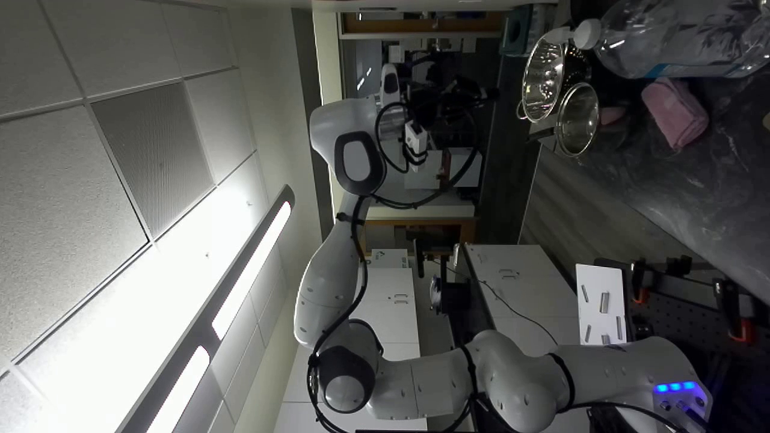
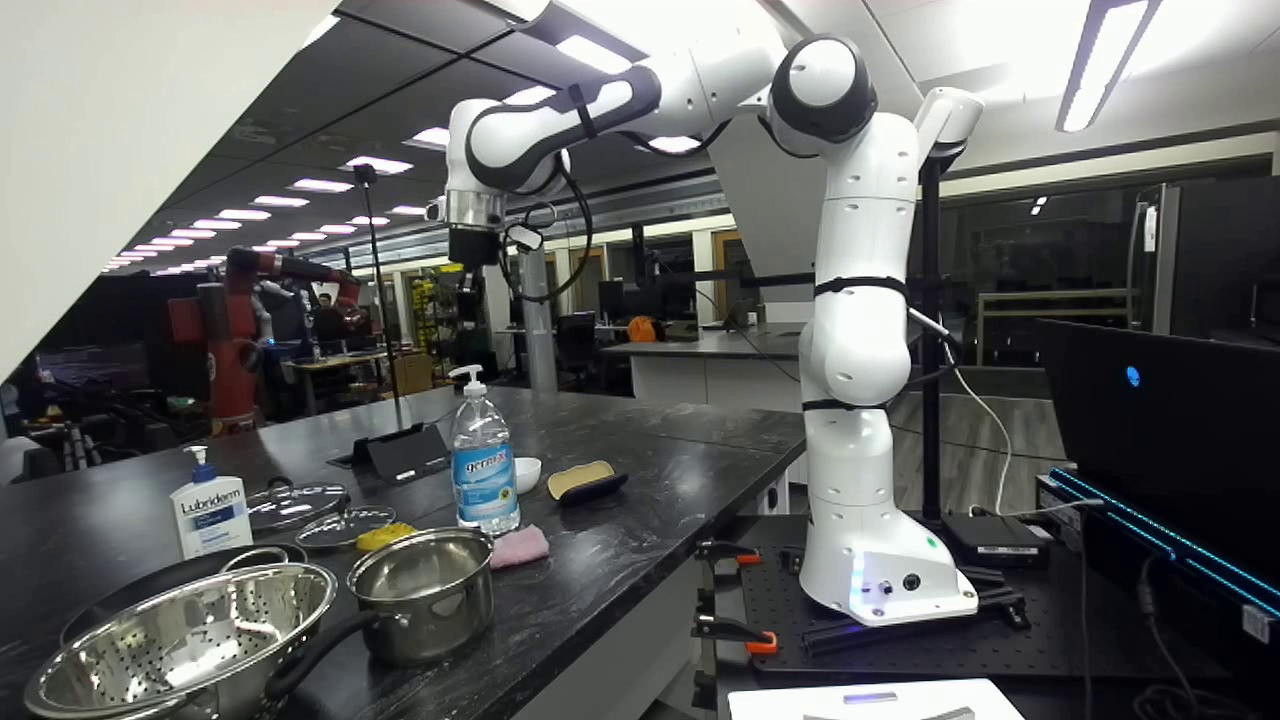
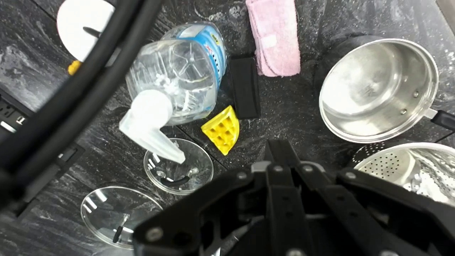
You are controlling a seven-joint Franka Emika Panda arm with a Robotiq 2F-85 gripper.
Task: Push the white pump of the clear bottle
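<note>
Wrist view — pincer (image 3: 281, 151) seemingly closed, bottle (image 3: 181, 76) apart

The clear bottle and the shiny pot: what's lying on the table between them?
In the wrist view, a black oblong thing and part of a folded pink cloth lie between the clear bottle and the shiny pot.

the clear bottle (image 1: 680, 41) stands near a pink cloth (image 1: 675, 113).
</note>
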